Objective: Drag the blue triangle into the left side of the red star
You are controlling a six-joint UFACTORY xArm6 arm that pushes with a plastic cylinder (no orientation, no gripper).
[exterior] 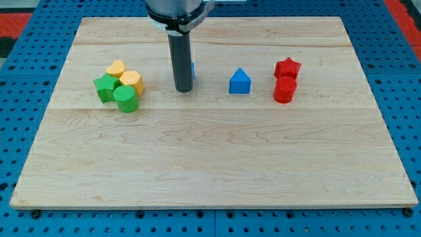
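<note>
Your rod has no fingers. My tip [183,89] rests on the table [210,164], left of the blue triangle [240,81], well apart from the red star [287,68].

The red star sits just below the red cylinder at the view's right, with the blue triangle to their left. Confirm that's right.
Not quite. In the camera view the red star sits just above the red cylinder, towards the view's top, not below it. The rest holds: both are at the view's right, and the blue triangle lies to their left. My tip is further left still.
</note>
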